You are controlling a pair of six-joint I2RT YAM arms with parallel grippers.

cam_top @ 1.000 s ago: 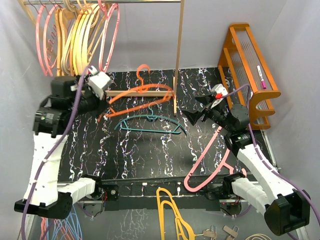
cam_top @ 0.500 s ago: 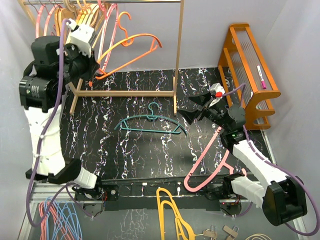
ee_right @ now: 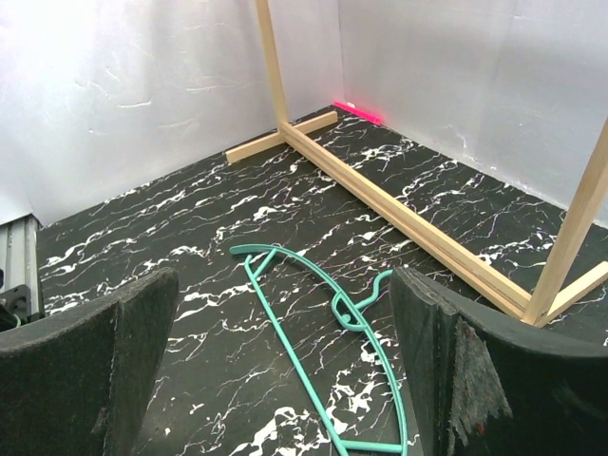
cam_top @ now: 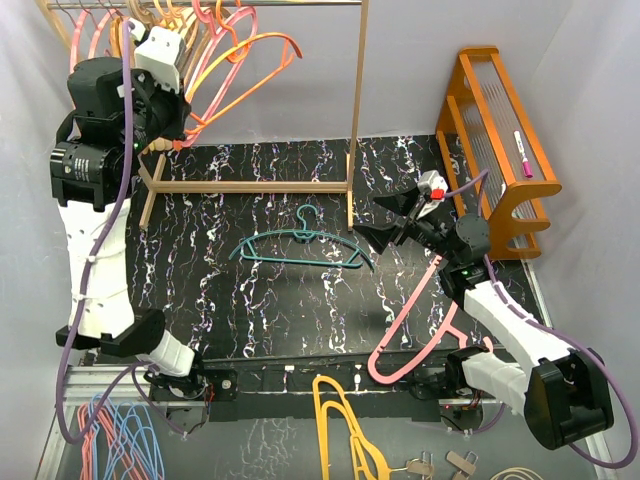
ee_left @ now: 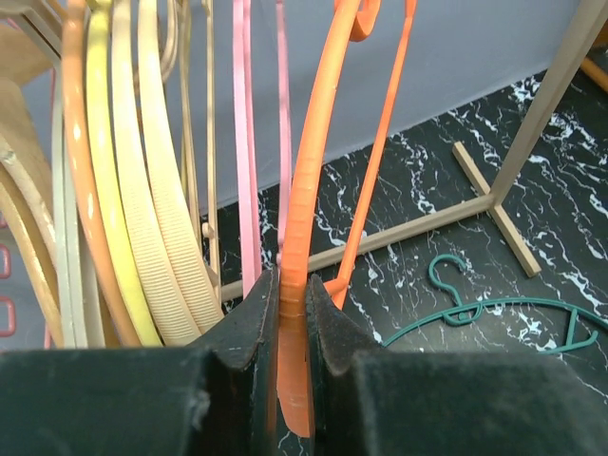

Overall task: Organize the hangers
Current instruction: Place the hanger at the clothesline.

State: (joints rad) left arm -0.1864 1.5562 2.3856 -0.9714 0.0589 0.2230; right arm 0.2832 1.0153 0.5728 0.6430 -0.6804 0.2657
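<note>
Left gripper point(cam_top: 172, 128) is up high at the rack point(cam_top: 357, 100), clamped tight on the orange hanger point(cam_top: 250, 65). In the left wrist view both pads point(ee_left: 249, 328) pinch one orange arm near its lower end, no gap. The orange hanger is off the mat point(cam_top: 250, 320) and tilts up and right from the grip, just beside the hung hangers point(cam_top: 110, 60). Can't tell if its hook is on the rail; the top is lost among other hooks.

The hung hangers are pink, tan and yellow, packed at the rail's left end, close against the left arm.

Right gripper point(cam_top: 382, 220) is spread wide and holds nothing. It hovers well above the right part of the mat, pointing left at the teal hanger point(cam_top: 300, 262). The right wrist view shows the teal hanger between the two fingers but ahead of them, not touching.

The teal hanger lies flat mid-mat, in front of the rack's base bar, hook toward the rack.

The pink hanger point(cam_top: 405, 315) lies flat at the mat's front right, running diagonally, partly under the right arm.

Off the mat: yellow hanger point(cam_top: 340, 420) past the front edge, blue-and-pink bunch point(cam_top: 115, 440) at the front left corner, orange shelf point(cam_top: 500, 130) at far right.
</note>
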